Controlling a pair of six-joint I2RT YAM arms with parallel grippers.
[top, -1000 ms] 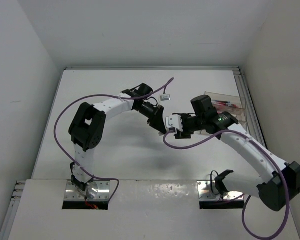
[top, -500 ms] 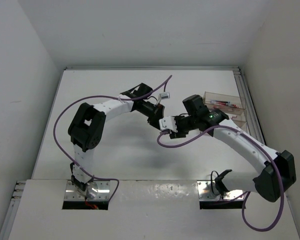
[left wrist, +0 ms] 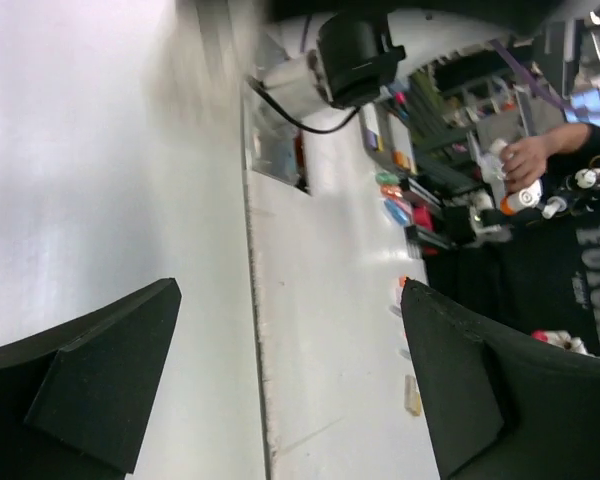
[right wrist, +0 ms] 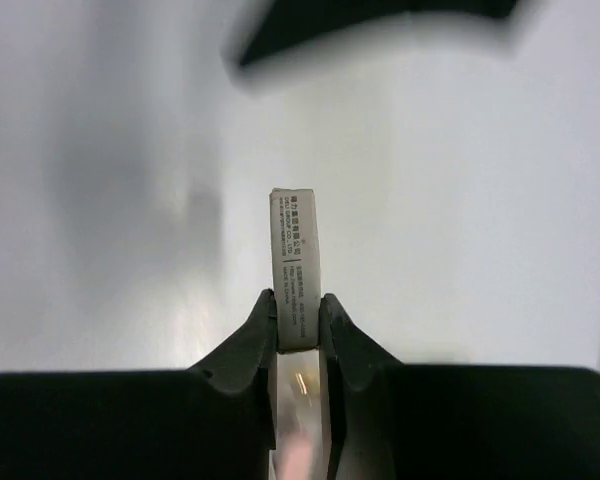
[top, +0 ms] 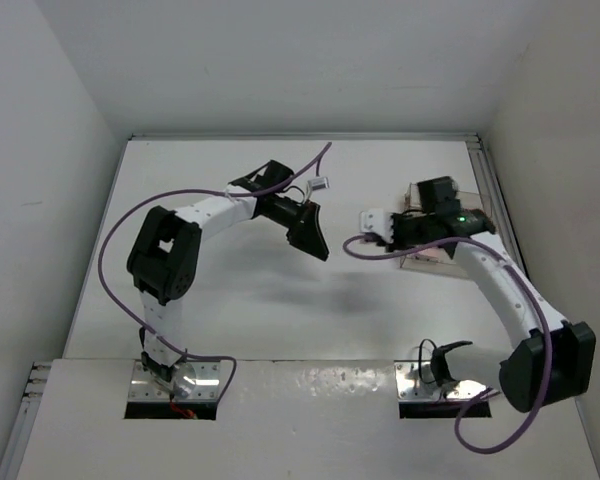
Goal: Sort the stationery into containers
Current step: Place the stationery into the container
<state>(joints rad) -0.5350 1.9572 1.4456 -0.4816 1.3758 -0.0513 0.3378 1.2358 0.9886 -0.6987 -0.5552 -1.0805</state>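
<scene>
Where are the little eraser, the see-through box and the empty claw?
eraser (right wrist: 294, 260): right wrist view, on its printed narrow side.
clear box (top: 480, 203): top external view, on its far right corner.
left gripper (left wrist: 288, 300): left wrist view, in the open gap midway between its fingertips.

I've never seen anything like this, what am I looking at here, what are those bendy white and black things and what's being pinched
Those are two robot arms, the left arm and the right arm, bolted at the near edge of a white table. The wide picture comes from a fixed camera above and behind them. The other two come from cameras on the wrists, each looking past its own fingers. The left gripper is open and empty. The right gripper pinches a small white eraser with printed text. A clear box sits far right, partly behind that arm.
</scene>
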